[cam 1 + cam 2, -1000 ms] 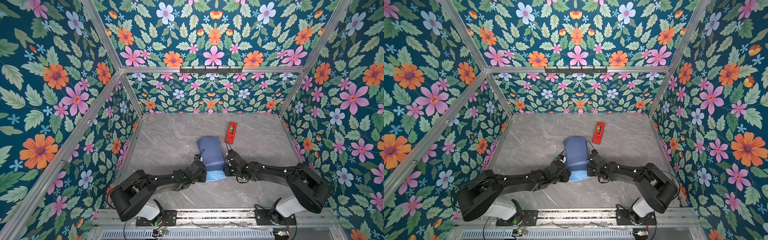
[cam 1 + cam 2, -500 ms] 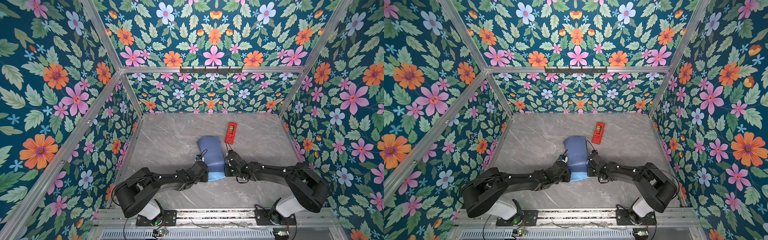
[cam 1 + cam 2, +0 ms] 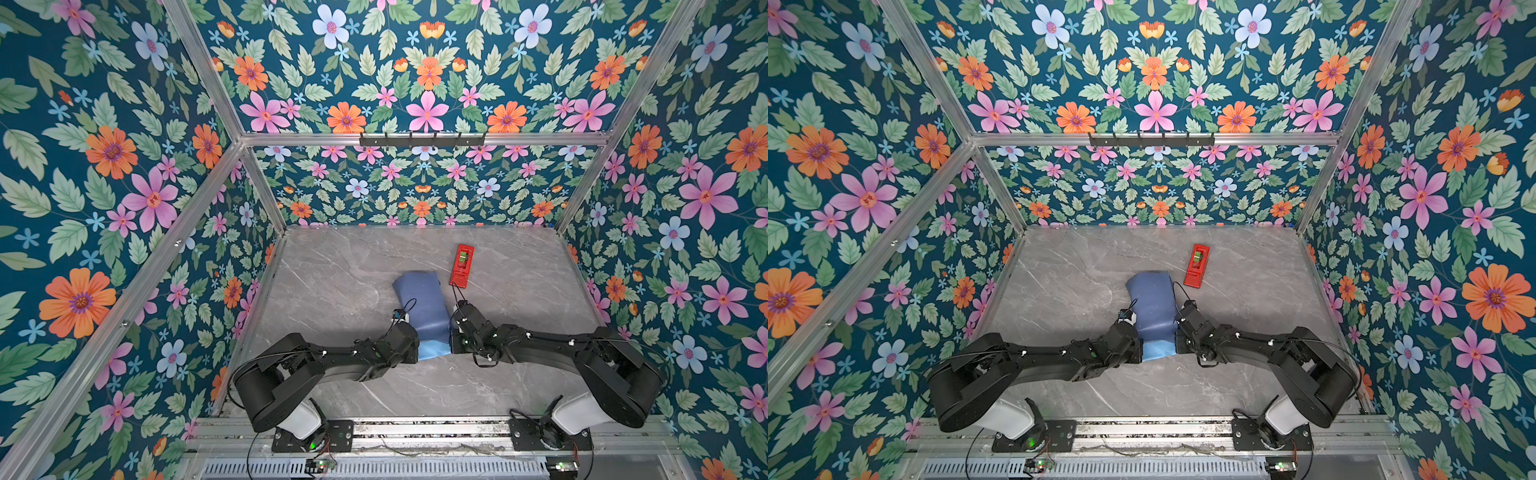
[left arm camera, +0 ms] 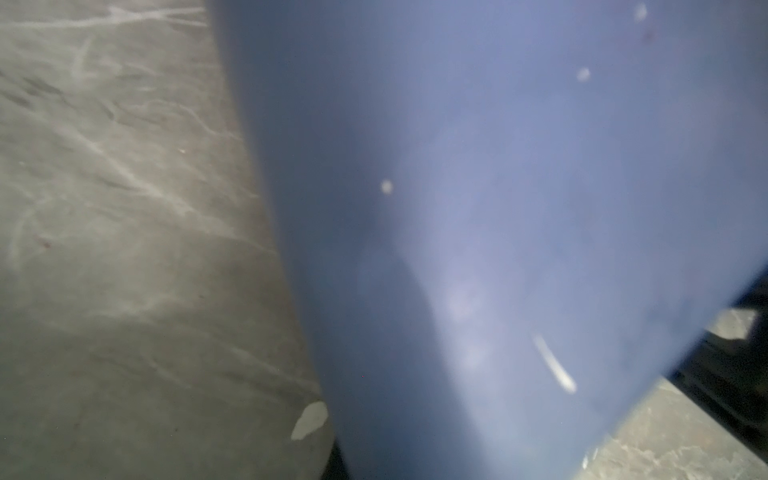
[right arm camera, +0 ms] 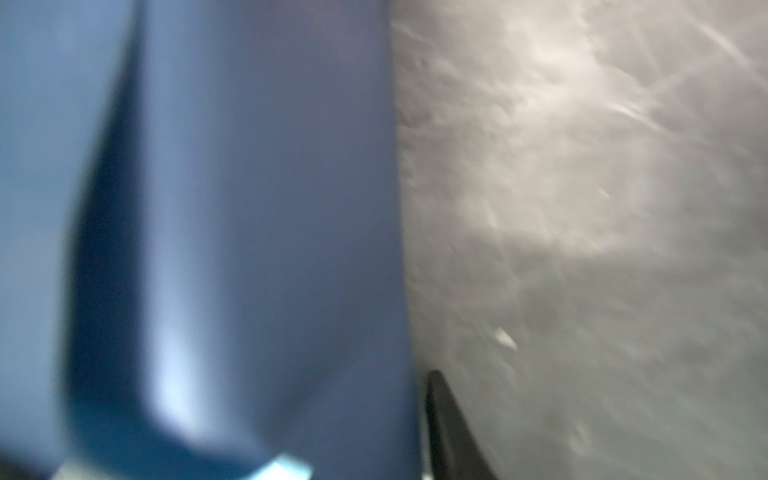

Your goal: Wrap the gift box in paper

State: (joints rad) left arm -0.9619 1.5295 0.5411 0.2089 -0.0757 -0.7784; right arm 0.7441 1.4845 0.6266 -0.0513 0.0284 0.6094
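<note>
Obs.: a large thin sheet of paper, slate blue outside (image 3: 423, 305), lies folded into a long parcel at the centre of the grey marbled counter (image 3: 332, 270). A bright light-blue flap (image 3: 432, 352) sticks out at the parcel's lower end.

The gift box itself does not show. Judged to be inside the fold, since the parcel stands raised and boxy.

The left gripper (image 3: 417, 347) sits against the lower left edge of the parcel and the right gripper (image 3: 454, 336) against its lower right edge, one on each side. This looks meant to press the side folds in together so the wrap does not spring open.

Left gripper is clenched, but its wrist view is filled with blurred paper (image 4: 498, 208), so I cannot tell whether paper is pinched. I cannot tell the right gripper's state, as its jaws are mostly hidden.

A narrow red plastic tape dispenser (image 3: 462, 266) lies just beyond the parcel's upper right corner, untouched. Sealing is probably not yet begun.
</note>
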